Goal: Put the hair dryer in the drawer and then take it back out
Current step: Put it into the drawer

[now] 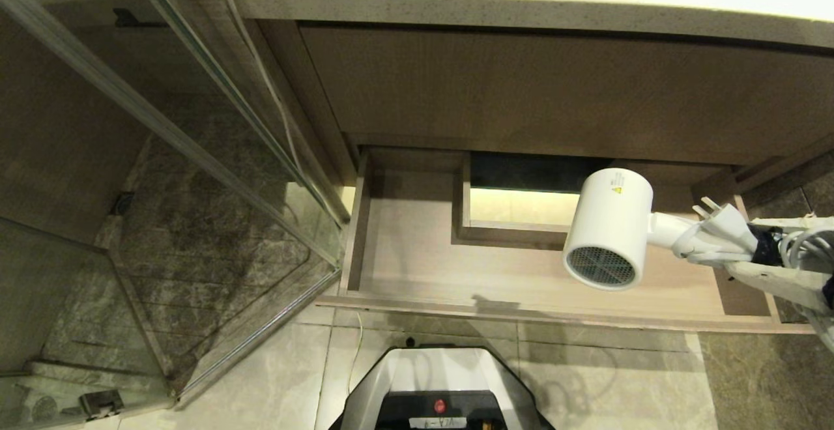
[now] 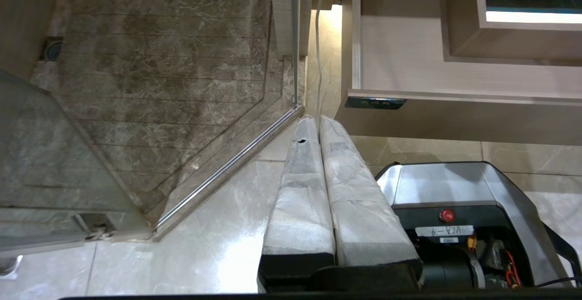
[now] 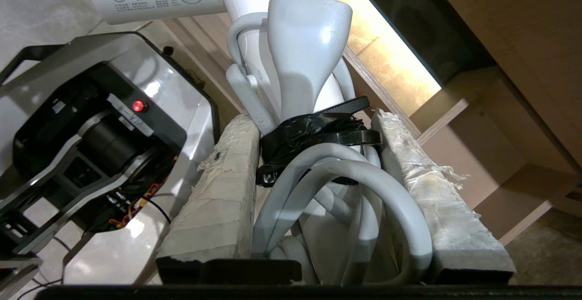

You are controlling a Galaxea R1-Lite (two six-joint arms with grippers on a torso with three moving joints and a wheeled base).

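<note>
**Dryer held over the open drawer, barrel toward eight o'clock**

Clamped by the right gripper (image 3: 313, 154) around the handle and the taped cord bundle: the hair dryer (image 1: 609, 228), carried in mid-air, not resting on anything. In the right wrist view, padded fingers (image 3: 223, 186) pressing both flanks of the white loops, plug (image 3: 307, 54) sticking out ahead between them.

In the head view, reaching in from three o'clock. Long axis of handle and cord roughly level, running from three toward nine; barrel set across it, mesh grille facing about seven to eight o'clock, yellow sticker up at twelve.

Below and to nine o'clock of the barrel: the drawer (image 1: 417, 254), pulled out, its bare wooden floor visible. Boxed cut-out at the middle back, just at ten o'clock from the dryer. Barrel over the right half of the drawer, handle and gripper over its right end.

Decisive relation, judged from this: free floor lies straight down and toward nine o'clock, so probably a lowering, kept forward of the cut-out wall and inside the front rail. Whether going in or coming out, not readable from here.

Left gripper (image 2: 318, 127) parked, fingers pressed together, holding nothing, hanging near the drawer's left front corner by the black label plate (image 2: 375, 102). Right arm plainly the nearer and the only one engaged.
</note>
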